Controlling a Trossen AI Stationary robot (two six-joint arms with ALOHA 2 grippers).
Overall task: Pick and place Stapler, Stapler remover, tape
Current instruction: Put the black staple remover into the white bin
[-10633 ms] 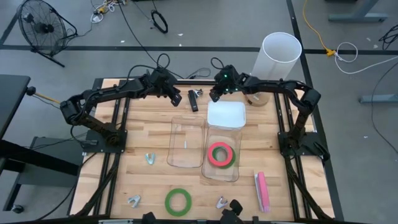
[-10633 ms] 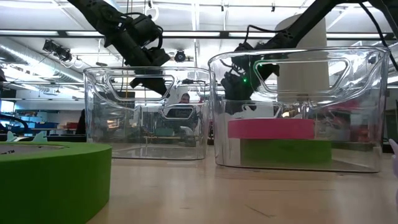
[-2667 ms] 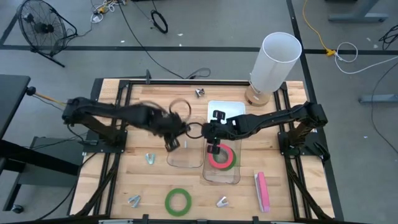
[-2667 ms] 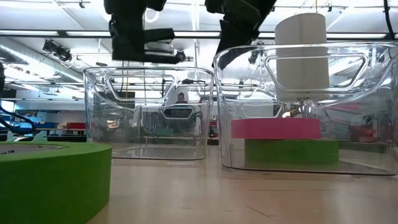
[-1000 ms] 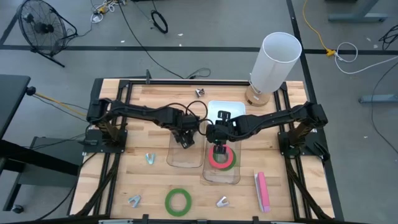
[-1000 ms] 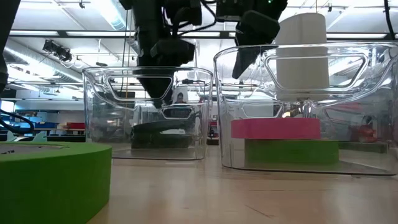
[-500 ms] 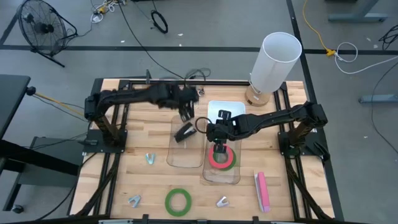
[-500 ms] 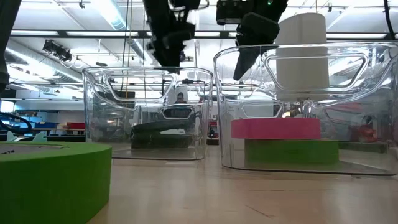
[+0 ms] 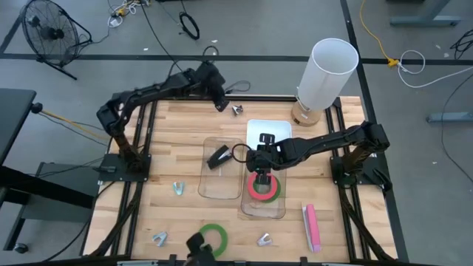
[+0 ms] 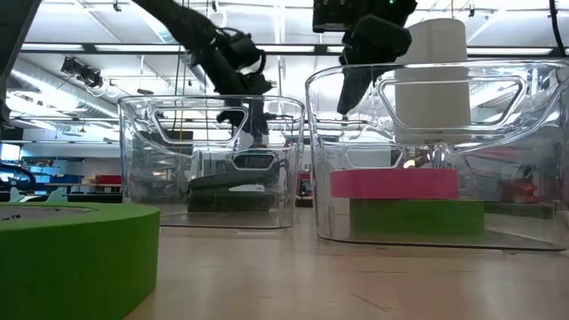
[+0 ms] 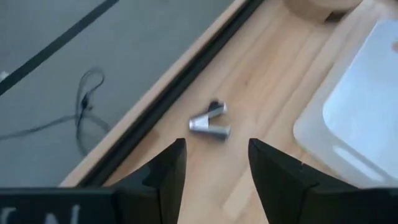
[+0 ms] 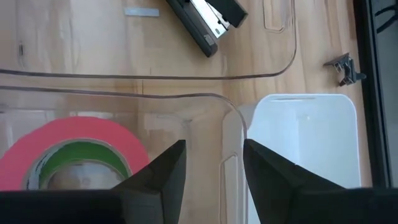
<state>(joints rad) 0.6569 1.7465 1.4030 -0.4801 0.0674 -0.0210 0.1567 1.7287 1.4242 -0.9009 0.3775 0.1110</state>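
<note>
A black stapler point(image 9: 218, 157) lies on the floor of the left clear bin point(image 9: 207, 188). In the right clear bin point(image 9: 279, 207) a red-pink tape roll point(image 9: 263, 186) rests on a green one. My right gripper point(image 9: 259, 176) hangs open above that bin's far end, holding nothing. My left gripper point(image 9: 222, 106) is open near the table's far edge, just short of a metal staple remover point(image 11: 210, 123) that lies on the wood. Another green tape roll point(image 9: 213, 238) lies flat near the front edge.
A white lid point(image 9: 268, 135) lies behind the right bin, and a tall white cylinder point(image 9: 329, 70) stands at the far right. More staple removers point(image 9: 178, 188), point(image 9: 159, 238), point(image 9: 263, 239) and a pink stapler point(image 9: 311, 227) lie on the near half of the table.
My left gripper has swung from above the left bin toward the table's far edge, rising a little and turning, and now points at the staple remover there. The black stapler has gone from the wood near the far edge into the left bin. My right gripper has moved over the right bin.
</note>
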